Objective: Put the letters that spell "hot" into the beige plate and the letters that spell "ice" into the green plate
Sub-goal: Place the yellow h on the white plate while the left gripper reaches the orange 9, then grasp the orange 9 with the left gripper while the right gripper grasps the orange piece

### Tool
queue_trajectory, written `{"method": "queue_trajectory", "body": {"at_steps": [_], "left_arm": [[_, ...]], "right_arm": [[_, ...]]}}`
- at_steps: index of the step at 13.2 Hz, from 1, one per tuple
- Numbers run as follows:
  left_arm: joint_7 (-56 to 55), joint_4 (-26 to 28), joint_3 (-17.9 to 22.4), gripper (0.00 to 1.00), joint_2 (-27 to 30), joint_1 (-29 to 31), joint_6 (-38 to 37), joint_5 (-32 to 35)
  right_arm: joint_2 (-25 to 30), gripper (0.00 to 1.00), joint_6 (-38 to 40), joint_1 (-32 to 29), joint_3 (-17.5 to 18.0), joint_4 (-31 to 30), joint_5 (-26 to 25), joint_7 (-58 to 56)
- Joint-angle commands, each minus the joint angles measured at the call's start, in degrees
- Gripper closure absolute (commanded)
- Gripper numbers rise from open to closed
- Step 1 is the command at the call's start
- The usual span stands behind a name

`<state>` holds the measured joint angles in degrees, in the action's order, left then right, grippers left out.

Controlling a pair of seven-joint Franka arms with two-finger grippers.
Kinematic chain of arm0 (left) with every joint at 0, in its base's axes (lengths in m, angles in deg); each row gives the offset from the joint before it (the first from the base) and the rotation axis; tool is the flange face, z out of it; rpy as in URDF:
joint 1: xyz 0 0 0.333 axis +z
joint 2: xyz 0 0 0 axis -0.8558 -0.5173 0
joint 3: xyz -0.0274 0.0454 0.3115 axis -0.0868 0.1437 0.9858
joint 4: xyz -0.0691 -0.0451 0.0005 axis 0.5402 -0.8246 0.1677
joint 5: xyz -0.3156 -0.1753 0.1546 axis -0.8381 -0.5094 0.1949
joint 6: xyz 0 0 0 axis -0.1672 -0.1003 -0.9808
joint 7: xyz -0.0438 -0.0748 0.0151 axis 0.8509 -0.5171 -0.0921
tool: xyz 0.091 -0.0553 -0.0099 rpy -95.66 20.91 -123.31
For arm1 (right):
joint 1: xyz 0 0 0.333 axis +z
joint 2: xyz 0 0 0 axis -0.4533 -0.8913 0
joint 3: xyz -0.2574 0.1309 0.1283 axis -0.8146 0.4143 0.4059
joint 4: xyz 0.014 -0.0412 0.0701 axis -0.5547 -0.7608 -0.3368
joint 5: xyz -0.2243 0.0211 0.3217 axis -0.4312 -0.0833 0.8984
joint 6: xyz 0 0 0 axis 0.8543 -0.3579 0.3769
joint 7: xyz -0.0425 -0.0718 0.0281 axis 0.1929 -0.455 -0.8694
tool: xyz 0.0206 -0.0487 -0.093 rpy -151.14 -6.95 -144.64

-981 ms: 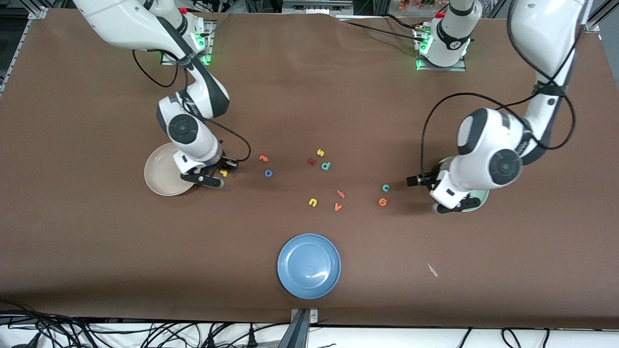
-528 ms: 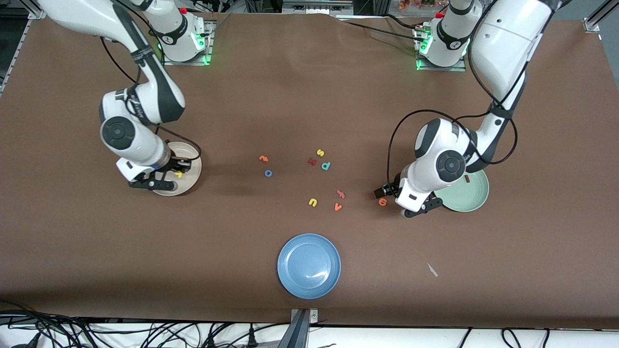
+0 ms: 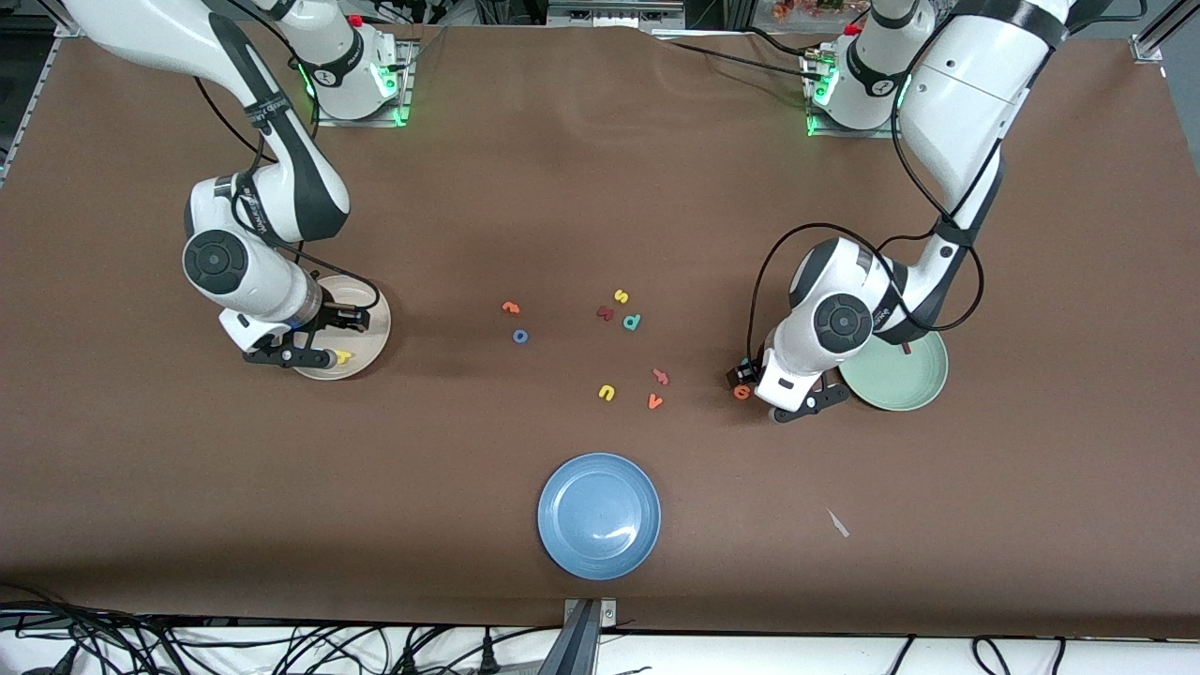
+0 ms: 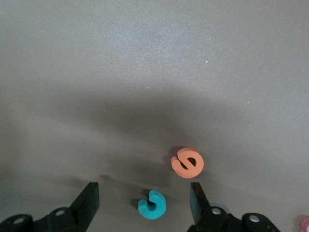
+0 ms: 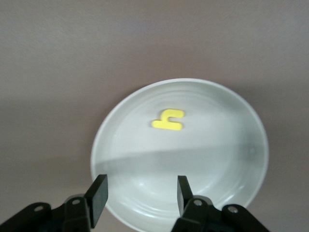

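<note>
Yellow "h" [image 5: 168, 120] in beige plate [image 5: 251, 150], right tool [image 5: 140, 193] apart above; left tool [image 4: 144, 200] apart over teal "c" [image 4: 152, 205].

Around the teal "c" [image 4: 151, 205] you have bare table between the left gripper [image 4: 143, 200]'s parted fingers, but the orange "e" [image 4: 187, 162] lies just beside it. Toward the right arm's end from the "c", the pink letter [image 3: 661, 377] and orange "v" [image 3: 655, 401] crowd the path.

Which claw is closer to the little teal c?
Left. The left claw hangs open right over the teal c, one finger on each side. The right claw is open over the beige plate, at the table's right-arm end.
</note>
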<state>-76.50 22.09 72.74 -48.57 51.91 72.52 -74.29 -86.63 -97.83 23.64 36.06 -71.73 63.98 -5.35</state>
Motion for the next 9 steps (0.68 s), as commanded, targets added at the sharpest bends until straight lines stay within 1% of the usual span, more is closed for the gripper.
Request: {"method": "queue_trajectory", "body": {"at_steps": [1, 2, 6, 8, 9], "left_arm": [[-2.7, -0.7, 0.4, 0.34, -0.6, -1.1, 0.0, 1.9], [-3.7, -0.7, 0.4, 0.37, -0.6, -1.3, 0.1, 1.9], [-5.8, -0.7, 0.6, 0.42, -0.9, -2.3, 0.2, 2.7], [-7.8, -0.3, 0.5, 0.45, -1.2, -2.3, 0.7, 4.4], [-8.3, 0.0, 0.5, 0.51, -1.3, -2.2, 1.9, 4.8]], "right_arm": [[-0.5, 0.34, -3.3, 3.4, 1.5, -0.6, 1.8, 8.6], [-1.0, 0.34, -4.6, 5.5, 1.5, -0.4, 1.8, 12.9], [-4.6, 0.34, -9.8, 15.2, 1.5, 0.8, 1.7, 28.3], [-6.1, 0.34, -11.8, 17.5, 1.5, 1.2, 1.3, 34.0], [-6.8, 0.34, -12.8, 18.8, 1.5, 1.2, 1.2, 36.9]]}}
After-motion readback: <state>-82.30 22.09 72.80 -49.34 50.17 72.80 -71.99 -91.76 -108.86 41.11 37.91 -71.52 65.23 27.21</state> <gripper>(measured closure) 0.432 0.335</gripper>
